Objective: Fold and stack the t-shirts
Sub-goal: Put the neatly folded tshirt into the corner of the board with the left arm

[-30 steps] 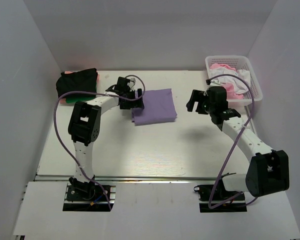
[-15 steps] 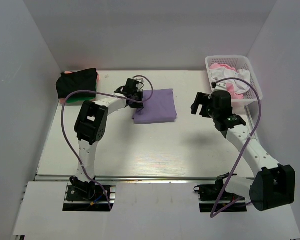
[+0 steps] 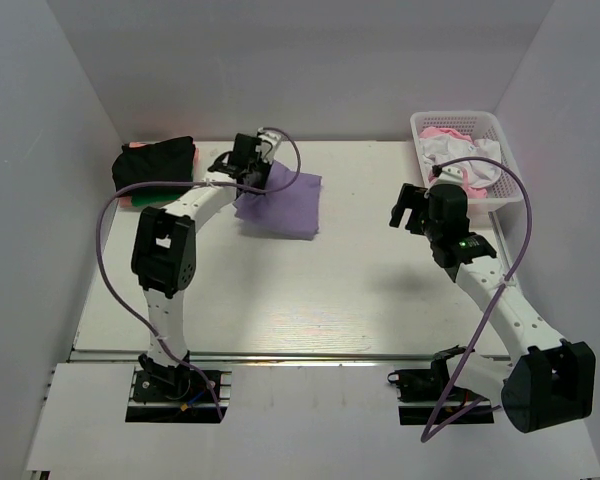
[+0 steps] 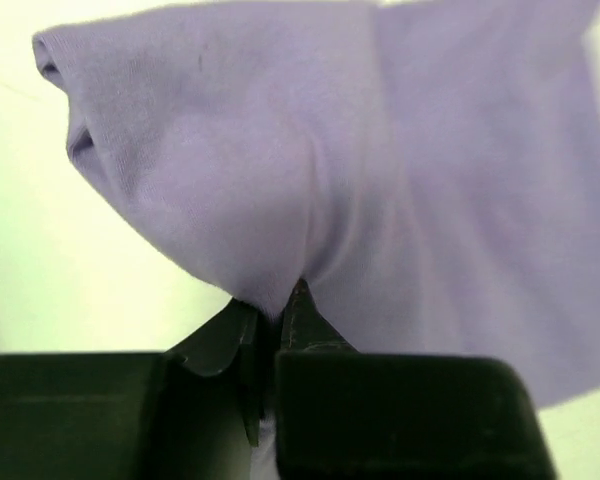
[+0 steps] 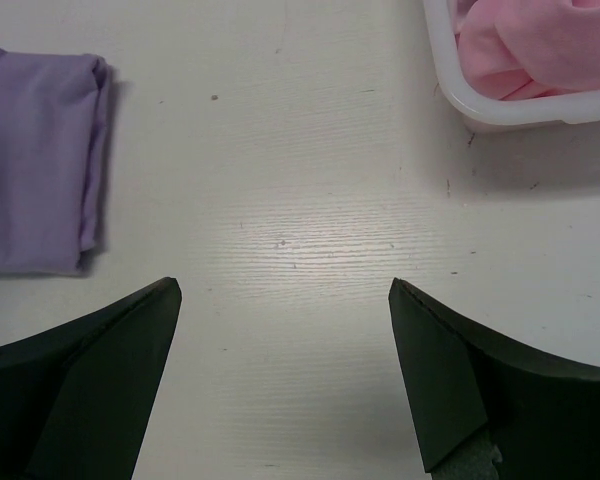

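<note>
A folded lavender-purple t-shirt (image 3: pixel 285 205) lies at the back middle of the table. Its left edge is lifted, and my left gripper (image 3: pixel 252 165) is shut on that edge. In the left wrist view the two fingers pinch a bunched fold of the purple cloth (image 4: pixel 310 170), with the left gripper (image 4: pixel 270 310) closed tight round it. A stack of black, green and pink t-shirts (image 3: pixel 155 168) sits at the back left. My right gripper (image 3: pixel 405 208) hangs open over bare table to the right of the purple shirt (image 5: pixel 35 160). Nothing is between the right gripper's (image 5: pixel 285 290) fingers.
A white lattice basket (image 3: pixel 506 180) stands at the back right, holding pink and white cloth (image 3: pixel 460 155). Its corner (image 5: pixel 480 105) and pink cloth (image 5: pixel 530 50) show just ahead and right of the right fingers. White walls close in the table on three sides.
The left gripper shut on the purple shirt's left edge and drew it left and back, shifting and lifting the shirt. The right arm drew a little to the right, still open.
</note>
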